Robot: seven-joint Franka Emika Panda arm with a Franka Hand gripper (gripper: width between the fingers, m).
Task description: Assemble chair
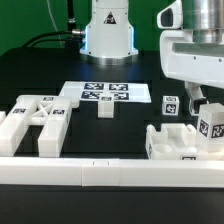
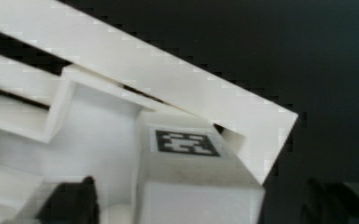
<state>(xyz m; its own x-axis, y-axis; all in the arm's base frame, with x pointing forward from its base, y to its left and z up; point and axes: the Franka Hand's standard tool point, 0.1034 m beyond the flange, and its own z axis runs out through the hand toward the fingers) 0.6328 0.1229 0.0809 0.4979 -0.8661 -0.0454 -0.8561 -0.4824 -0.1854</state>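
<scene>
Chair parts lie spread over the black table. At the exterior view's right, a flat seat piece (image 1: 172,141) carries an upright tagged post (image 1: 212,124). My gripper (image 1: 200,106) hangs right over that post. In the wrist view the tagged post (image 2: 190,150) stands between my dark fingertips (image 2: 69,200), and a gap shows beside it, so my gripper (image 2: 202,206) is open and holds nothing. A white frame lies at the exterior view's left. A short post (image 1: 105,108) and a small tagged block (image 1: 170,106) lie mid-table.
The marker board (image 1: 105,93) lies flat at the back centre. A long white border rail (image 1: 100,176) runs along the front edge. The arm's base (image 1: 108,30) stands behind the board.
</scene>
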